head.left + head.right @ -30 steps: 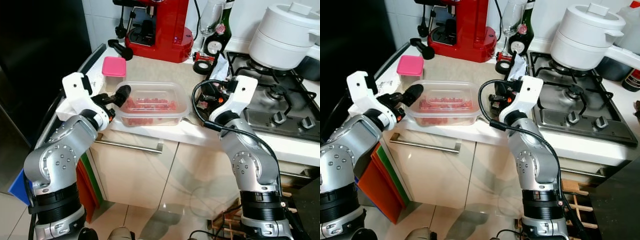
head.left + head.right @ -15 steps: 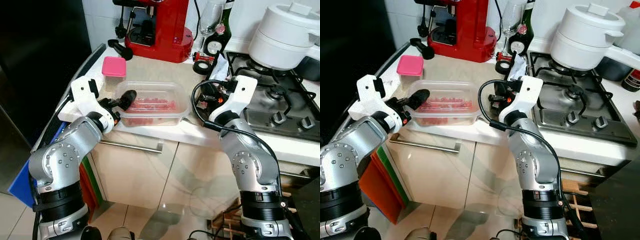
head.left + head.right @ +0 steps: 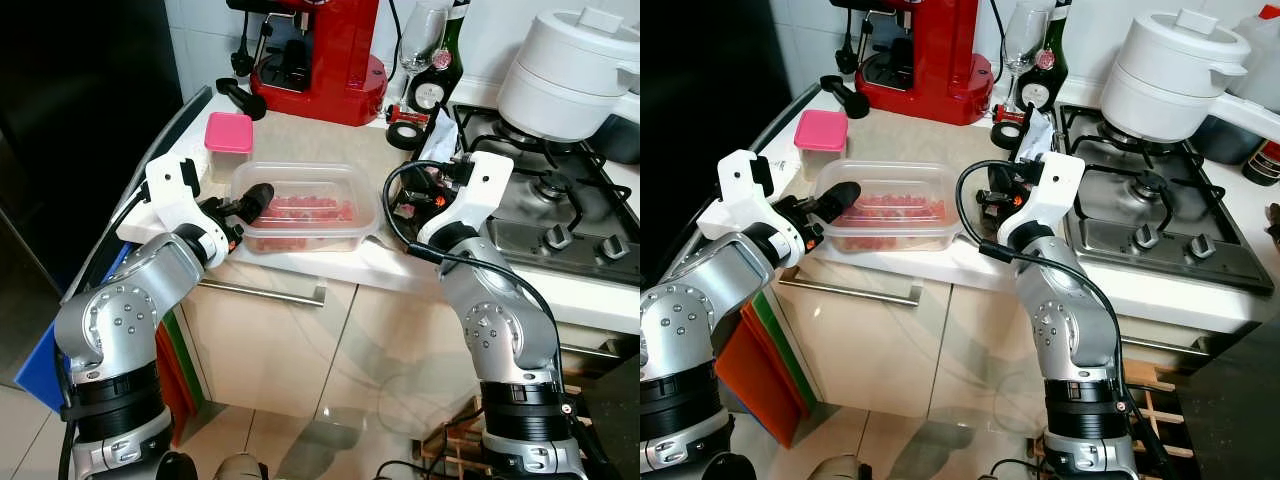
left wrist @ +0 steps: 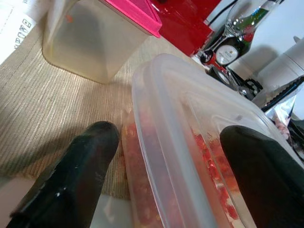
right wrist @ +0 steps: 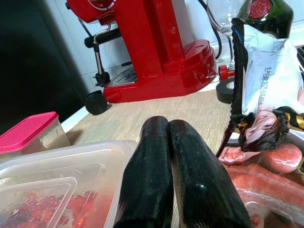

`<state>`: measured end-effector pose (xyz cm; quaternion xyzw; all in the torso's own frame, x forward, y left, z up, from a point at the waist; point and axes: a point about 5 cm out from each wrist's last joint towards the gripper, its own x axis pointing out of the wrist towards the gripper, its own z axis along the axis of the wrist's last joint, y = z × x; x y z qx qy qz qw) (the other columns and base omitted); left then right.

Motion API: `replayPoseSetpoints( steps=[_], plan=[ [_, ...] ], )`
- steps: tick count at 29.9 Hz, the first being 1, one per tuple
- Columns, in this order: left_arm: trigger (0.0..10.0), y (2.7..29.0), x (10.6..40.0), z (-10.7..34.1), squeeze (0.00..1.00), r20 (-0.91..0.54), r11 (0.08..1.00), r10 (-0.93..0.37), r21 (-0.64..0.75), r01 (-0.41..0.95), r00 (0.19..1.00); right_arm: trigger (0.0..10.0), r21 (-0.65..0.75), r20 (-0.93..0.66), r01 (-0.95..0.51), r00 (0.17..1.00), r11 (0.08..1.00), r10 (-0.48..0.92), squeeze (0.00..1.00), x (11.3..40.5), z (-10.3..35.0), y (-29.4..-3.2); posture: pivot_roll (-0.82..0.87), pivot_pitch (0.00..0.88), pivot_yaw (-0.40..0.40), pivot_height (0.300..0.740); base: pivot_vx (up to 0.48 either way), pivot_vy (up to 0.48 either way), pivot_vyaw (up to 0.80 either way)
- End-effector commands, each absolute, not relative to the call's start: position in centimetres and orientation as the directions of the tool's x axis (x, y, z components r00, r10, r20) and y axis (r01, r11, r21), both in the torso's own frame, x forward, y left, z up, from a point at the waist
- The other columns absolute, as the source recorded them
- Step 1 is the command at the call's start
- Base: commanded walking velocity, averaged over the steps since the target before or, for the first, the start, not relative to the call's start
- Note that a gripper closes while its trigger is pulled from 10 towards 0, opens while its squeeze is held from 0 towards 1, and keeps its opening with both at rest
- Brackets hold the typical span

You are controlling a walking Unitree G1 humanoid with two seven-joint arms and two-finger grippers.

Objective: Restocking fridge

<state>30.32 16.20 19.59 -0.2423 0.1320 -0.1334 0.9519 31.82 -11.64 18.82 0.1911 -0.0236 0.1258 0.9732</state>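
Two grippers: both are seen at the counter edge, one at each short end of the clear lidded container (image 3: 304, 207).
Left gripper (image 4: 161, 175): its fingers are spread wide, and the container's near corner is taken between them in the left wrist view, one finger outside the wall, the other over the lid.
Change: compared with a second ago, the left arm is seen closer in and lower, so the container's end is now straddled rather than merely approached; since half a second ago almost nothing is altered.
Right gripper (image 5: 170, 175): its fingers are pressed together on nothing, just beside the container's other end.
Container: it rests on the countertop (image 3: 300, 140), beside the pink-lidded tub (image 3: 228, 140), with red food inside.
Meaning: a grasp is judged to be lined up but not yet closed; nothing is lifted toward the fridge.
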Motion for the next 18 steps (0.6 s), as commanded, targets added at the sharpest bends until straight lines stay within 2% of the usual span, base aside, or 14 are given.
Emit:
replayPoseSetpoints(
  steps=[1, 8, 18],
  plan=[
    [0.0, 15.35, 30.27, 19.58, 0.00, -0.200, 0.842, -0.361, -0.490, 0.226, 0.911, 10.0, 0.365, 0.083, -0.233, 0.972, 0.901, 0.218, 0.00, 31.85, 18.78, -12.38, 0.11, 0.000, -0.089, 0.711, 0.000, 0.000, 0.00],
    [0.0, 14.63, 30.44, 19.80, 0.00, -0.171, 0.806, -0.402, -0.533, 0.258, 0.900, 10.0, 0.367, 0.075, -0.228, 0.974, 0.902, 0.216, 0.00, 31.87, 18.75, -12.52, 0.10, 0.000, -0.098, 0.711, 0.000, 0.000, 0.00],
    [0.0, 14.91, 30.24, 20.53, 0.00, -0.098, 0.783, -0.402, -0.552, 0.286, 0.910, 10.0, 0.371, 0.064, -0.220, 0.975, 0.902, 0.211, 0.00, 31.96, 18.67, -12.82, 0.10, 0.000, -0.107, 0.711, 0.000, 0.000, 0.00]
  ],
)
